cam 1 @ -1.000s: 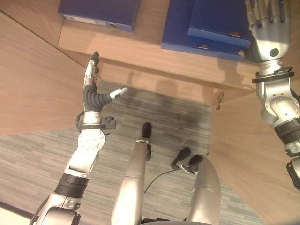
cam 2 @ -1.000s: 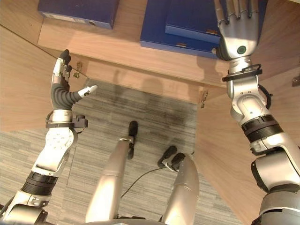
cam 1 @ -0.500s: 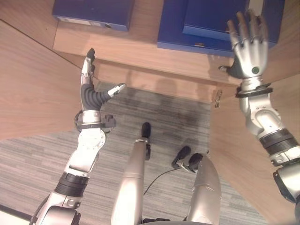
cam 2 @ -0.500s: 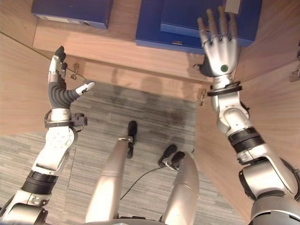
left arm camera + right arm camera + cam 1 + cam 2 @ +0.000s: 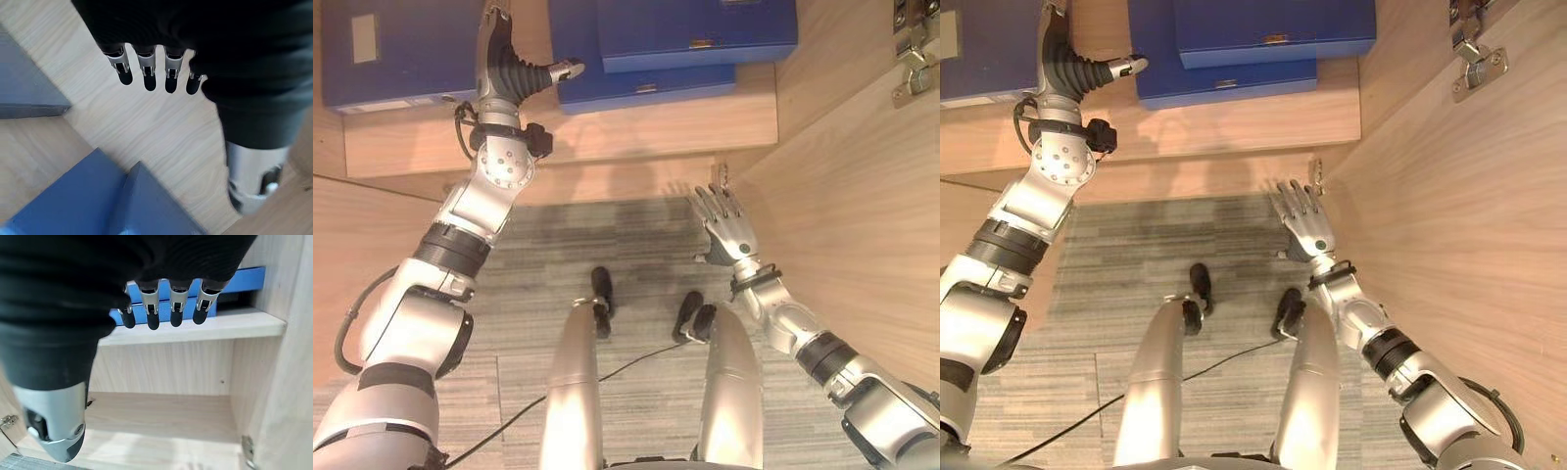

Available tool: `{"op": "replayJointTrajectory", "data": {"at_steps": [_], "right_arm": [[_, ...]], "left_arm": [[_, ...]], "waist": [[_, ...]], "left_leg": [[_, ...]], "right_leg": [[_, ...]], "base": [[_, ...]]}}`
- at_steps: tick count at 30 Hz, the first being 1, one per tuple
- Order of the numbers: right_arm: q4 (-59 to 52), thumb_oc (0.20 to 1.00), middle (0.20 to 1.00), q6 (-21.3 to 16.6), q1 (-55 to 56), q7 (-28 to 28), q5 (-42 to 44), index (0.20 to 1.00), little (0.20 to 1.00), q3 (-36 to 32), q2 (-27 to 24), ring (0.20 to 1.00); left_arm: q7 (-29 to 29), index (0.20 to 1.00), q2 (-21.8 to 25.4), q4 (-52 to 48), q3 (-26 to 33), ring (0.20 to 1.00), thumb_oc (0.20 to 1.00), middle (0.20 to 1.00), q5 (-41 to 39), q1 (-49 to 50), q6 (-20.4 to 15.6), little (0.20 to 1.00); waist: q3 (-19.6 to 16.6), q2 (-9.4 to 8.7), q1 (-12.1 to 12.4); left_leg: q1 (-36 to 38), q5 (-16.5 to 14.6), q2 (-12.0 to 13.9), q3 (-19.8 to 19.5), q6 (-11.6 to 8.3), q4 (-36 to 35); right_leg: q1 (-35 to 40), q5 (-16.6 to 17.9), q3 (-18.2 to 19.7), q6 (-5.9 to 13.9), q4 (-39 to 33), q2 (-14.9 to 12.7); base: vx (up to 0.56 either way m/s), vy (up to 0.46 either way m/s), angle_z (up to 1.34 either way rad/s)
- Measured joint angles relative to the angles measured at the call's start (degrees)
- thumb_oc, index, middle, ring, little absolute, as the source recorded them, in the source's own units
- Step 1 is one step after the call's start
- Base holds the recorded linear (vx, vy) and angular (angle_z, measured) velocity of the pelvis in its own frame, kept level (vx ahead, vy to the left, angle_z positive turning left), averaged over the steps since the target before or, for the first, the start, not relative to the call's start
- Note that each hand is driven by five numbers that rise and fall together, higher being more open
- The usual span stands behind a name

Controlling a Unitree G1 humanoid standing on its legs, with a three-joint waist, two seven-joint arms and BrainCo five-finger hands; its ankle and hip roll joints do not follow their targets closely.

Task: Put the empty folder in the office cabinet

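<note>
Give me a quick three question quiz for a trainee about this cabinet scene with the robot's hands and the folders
1. True or false: the right hand is curled round a folder.
2. Which hand is raised over the cabinet shelf? A) left hand B) right hand
3. Fill in: the two stacked blue folders lie flat on the ____.

Key
1. False: its fingers are straight and hold nothing, low by the open cabinet door.
2. A: the left hand, fingers straight, between the single blue folder and the stacked ones.
3. Shelf.
</note>
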Motion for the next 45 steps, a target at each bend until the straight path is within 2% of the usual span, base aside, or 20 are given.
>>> {"op": "replayJointTrajectory", "data": {"at_steps": [5, 8, 12, 16, 20, 25, 32, 35, 36, 41, 42, 45], "right_arm": [[-0.4, 1.000, 1.000, 0.2, 5.6, -0.1, 2.3, 1.000, 1.000, -2.5, -0.1, 1.000], [-0.6, 1.000, 1.000, 0.0, 6.2, -0.1, 4.1, 1.000, 1.000, -3.0, -0.2, 1.000], [-0.8, 1.000, 1.000, -0.2, 5.4, -0.4, 4.2, 1.000, 1.000, -4.7, -0.4, 1.000], [-1.0, 1.000, 1.000, -0.1, 5.6, -0.4, 4.5, 1.000, 1.000, -4.7, -0.4, 1.000], [-1.0, 1.000, 1.000, -0.2, 5.0, -0.3, 6.4, 1.000, 1.000, -4.6, -0.5, 1.000], [-1.1, 1.000, 1.000, -0.2, 5.0, 0.1, 6.4, 1.000, 1.000, -4.4, -0.9, 1.000], [-1.1, 1.000, 1.000, -1.1, 5.1, 1.0, 6.5, 1.000, 1.000, -4.3, -1.2, 1.000], [-1.1, 1.000, 1.000, -1.4, 5.5, 1.2, 7.9, 1.000, 1.000, -4.3, -1.1, 1.000], [-1.1, 1.000, 1.000, -1.3, 5.7, 1.5, 8.6, 1.000, 1.000, -4.3, -1.1, 1.000], [-1.3, 1.000, 1.000, -1.7, 6.8, 2.8, 8.8, 1.000, 1.000, -4.0, 0.2, 1.000], [-1.2, 1.000, 1.000, -2.0, 7.0, 2.9, 9.1, 1.000, 1.000, -3.9, 0.2, 1.000], [-1.3, 1.000, 1.000, -2.2, 7.2, 3.0, 10.9, 1.000, 1.000, -3.8, 0.2, 1.000]], "left_arm": [[-0.4, 1.000, -2.4, 10.8, 1.9, 1.000, 1.000, 1.000, -13.2, -3.5, -0.7, 1.000], [-0.9, 1.000, -2.4, 13.1, 2.9, 1.000, 1.000, 1.000, -16.2, -3.4, -0.5, 1.000], [-2.3, 1.000, -1.8, 14.2, 2.9, 1.000, 1.000, 1.000, -16.2, -3.3, 0.5, 1.000], [-3.5, 1.000, -2.3, 20.3, 5.3, 1.000, 1.000, 1.000, -20.7, -3.7, 1.0, 1.000], [-4.1, 1.000, -2.5, 20.3, 8.8, 1.000, 1.000, 1.000, -22.9, -4.0, 1.4, 1.000], [-3.9, 1.000, -4.9, 20.2, 9.7, 1.000, 1.000, 1.000, -25.8, -6.6, 1.0, 1.000], [-4.2, 1.000, -4.7, 20.0, 4.2, 1.000, 1.000, 1.000, -26.0, -9.6, 2.5, 1.000], [-5.2, 1.000, -4.7, 20.0, 1.3, 1.000, 1.000, 1.000, -23.7, -9.8, 2.7, 1.000], [-7.0, 1.000, -4.4, 20.0, 0.1, 1.000, 1.000, 1.000, -22.7, -9.8, 3.0, 1.000], [-8.2, 1.000, -7.3, 19.1, -0.4, 1.000, 1.000, 1.000, -23.0, -10.2, 3.2, 1.000], [-8.2, 1.000, -7.8, 19.1, -0.5, 1.000, 1.000, 1.000, -23.0, -10.1, 3.1, 1.000], [-8.4, 1.000, -9.5, 18.1, -1.3, 1.000, 1.000, 1.000, -25.6, -10.3, 2.9, 1.000]], "waist": [[0.0, 0.01, -3.2], [0.0, 0.01, -3.1], [0.1, 0.01, -3.0], [0.3, -0.07, -3.0], [0.3, -0.09, -2.9], [0.2, -0.20, -2.7], [-0.1, -0.63, -2.9], [-1.5, -2.54, -3.0], [-1.8, -2.90, -2.8], [-3.0, -3.07, -2.8], [-4.2, -3.07, -2.9], [-5.0, -3.21, -3.1]], "left_leg": [[-3.8, -2.2, 2.8, 0.9, -0.27, 4.4], [-4.6, -2.1, 3.1, 0.9, -0.36, 4.7], [-6.6, -2.3, 3.3, 1.2, -0.30, 5.7], [-9.3, -3.2, 4.3, 1.2, 0.27, 7.4], [-9.8, -3.2, 4.3, 1.1, 0.29, 7.7], [-10.9, -3.4, 4.3, 1.3, 0.58, 8.0], [-11.8, -3.4, 4.4, 1.5, 0.61, 8.7], [-12.3, -3.4, 4.5, 1.9, 0.62, 9.1], [-12.4, -3.5, 4.5, 2.0, 0.75, 9.2], [-12.8, -4.0, 4.5, 2.7, 1.49, 9.4], [-13.7, -4.1, 4.5, 2.8, 1.64, 9.5], [-14.3, -4.0, 4.5, 2.9, 1.54, 10.1]], "right_leg": [[-4.4, -0.2, 1.8, -0.50, 2.8, 1.9], [-5.5, -0.3, 1.9, -0.89, 3.3, 2.1], [-7.4, -0.1, 2.1, -0.74, 3.4, 2.2], [-9.5, 0.2, 2.4, -0.61, 3.8, 2.8], [-10.0, 0.2, 2.5, -0.69, 4.3, 2.7], [-11.5, 0.3, 2.9, -0.62, 4.6, 2.8], [-12.3, 0.5, 3.2, -0.44, 4.8, 2.8], [-13.4, 0.5, 3.8, -0.45, 5.3, 2.8], [-13.4, 0.5, 3.8, -0.44, 5.4, 2.8], [-14.3, 0.5, 4.6, -0.41, 5.5, 2.7], [-15.2, 0.6, 4.8, -0.33, 5.5, 2.7], [-15.8, 0.9, 5.0, 0.05, 5.6, 2.7]], "base": [[0.02, 0.009, -0.29], [0.01, 0.011, -0.01], [0.02, 0.056, -0.04], [0.01, 0.034, -0.12], [0.00, 0.000, 0.00], [0.00, 0.007, 0.00], [0.00, 0.000, 0.00], [0.00, 0.000, 0.00], [0.00, 0.000, 0.00], [0.01, -0.004, -0.02], [0.02, -0.001, -0.05], [0.01, 0.004, -0.02]]}}
